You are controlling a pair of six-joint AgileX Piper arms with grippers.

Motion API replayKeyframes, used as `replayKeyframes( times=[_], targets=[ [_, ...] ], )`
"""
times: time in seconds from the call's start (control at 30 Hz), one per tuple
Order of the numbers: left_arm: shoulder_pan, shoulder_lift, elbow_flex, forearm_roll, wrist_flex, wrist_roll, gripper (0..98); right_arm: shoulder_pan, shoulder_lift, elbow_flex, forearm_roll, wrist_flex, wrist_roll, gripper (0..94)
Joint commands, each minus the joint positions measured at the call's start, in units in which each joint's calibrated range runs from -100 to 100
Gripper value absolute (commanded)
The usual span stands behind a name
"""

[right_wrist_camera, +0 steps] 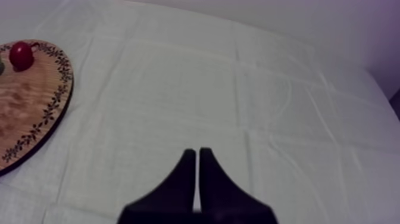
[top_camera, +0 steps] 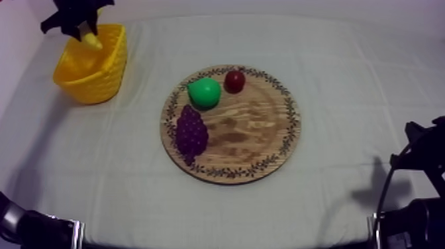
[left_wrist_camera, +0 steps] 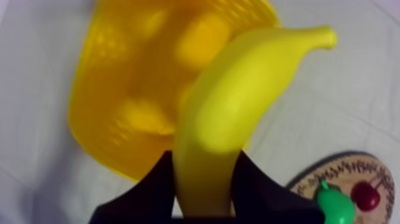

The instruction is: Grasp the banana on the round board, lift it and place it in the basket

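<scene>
Black fingers (left_wrist_camera: 265,193) of my left gripper (left_wrist_camera: 203,158) pinch the banana (left_wrist_camera: 250,101) by its lower end, above the yellow basket (left_wrist_camera: 113,107); from above, pear (top_camera: 204,93), bunch of grapes (top_camera: 191,131) and small red fruit (top_camera: 234,81) sit on the wooden board (top_camera: 258,132), while my right gripper (right_wrist_camera: 198,156) has its fingers pressed together over the table (right_wrist_camera: 238,89)

The top view looks down at a slant from above the near edge of the cloth (top_camera: 344,79), taking in the wooden board (top_camera: 245,132) and the yellow basket (top_camera: 93,76) at far left. The left wrist view sits close above that basket, looking past the left gripper (left_wrist_camera: 203,158) and its banana (left_wrist_camera: 238,101). The right wrist view looks low across the cloth past the right gripper (right_wrist_camera: 197,152). All three share the board's small red fruit (top_camera: 234,81).
</scene>
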Motion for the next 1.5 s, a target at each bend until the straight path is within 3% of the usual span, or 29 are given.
replayKeyframes(
  times=[0.0, 0.53, 0.97, 1.2, 1.37, 1.47],
  targets=[
    [-2.4, 1.1, -0.1, -0.03, -0.5, -0.1, 33.5, 0.0, 0.0, 0.0, 0.0, 0.0, -0.2, 0.3],
    [-5.2, 10.9, 0.5, 1.46, -7.8, 0.4, 34.0, 0.0, 0.0, 0.0, 0.0, 0.0, -0.2, 0.3],
    [-5.9, 12.0, 2.5, 3.71, -13.7, -1.8, 45.6, 0.0, 0.0, 0.0, 0.0, 0.0, -0.2, 0.3],
    [-5.6, 7.0, 9.2, 4.38, -17.2, -2.6, 29.5, 0.0, 0.0, 0.0, 0.0, 0.0, -0.2, 0.3],
    [-5.8, -0.4, 18.9, 7.03, -22.5, -4.3, 8.9, 0.0, 0.0, 0.0, 0.0, 0.0, -0.2, 0.3],
    [-5.7, -6.4, 26.1, 8.86, -26.7, -6.1, 3.1, 0.0, 0.0, 0.0, 0.0, 0.0, -0.2, 0.3]
  ],
)
